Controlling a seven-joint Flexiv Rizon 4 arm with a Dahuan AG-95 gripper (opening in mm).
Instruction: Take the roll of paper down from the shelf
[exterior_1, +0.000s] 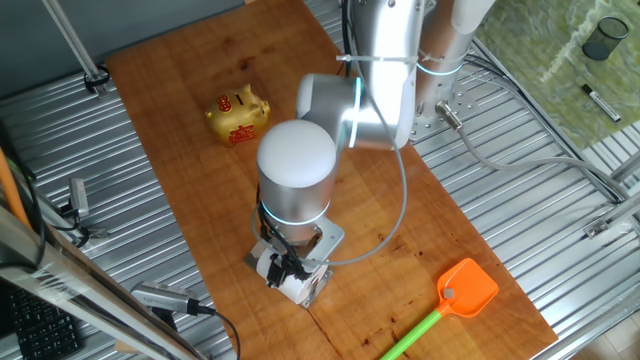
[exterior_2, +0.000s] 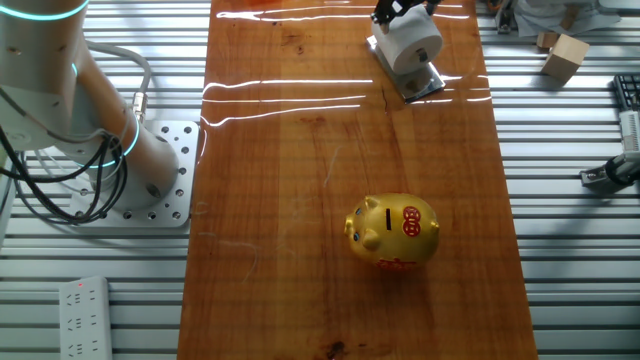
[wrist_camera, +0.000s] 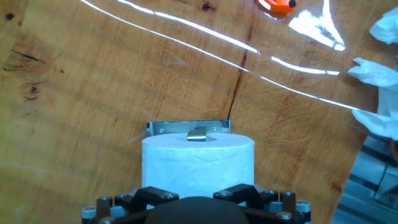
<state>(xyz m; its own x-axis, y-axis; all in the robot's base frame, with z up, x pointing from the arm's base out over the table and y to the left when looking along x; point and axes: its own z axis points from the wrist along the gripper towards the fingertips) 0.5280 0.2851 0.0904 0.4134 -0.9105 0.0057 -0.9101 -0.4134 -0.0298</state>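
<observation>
Tool (wrist_camera: 198, 194) fingers sit at the bottom centre of the hand view, right against the roll of paper (wrist_camera: 198, 163); whether they clamp it cannot be told. That roll lies on the shelf, just above the tool in the frame. Farther off on the table (exterior_2: 300, 200) stands a golden piggy bank (exterior_2: 393, 231).

Arm bent low, pincer (exterior_1: 284, 268) downward, jaws open.
</observation>
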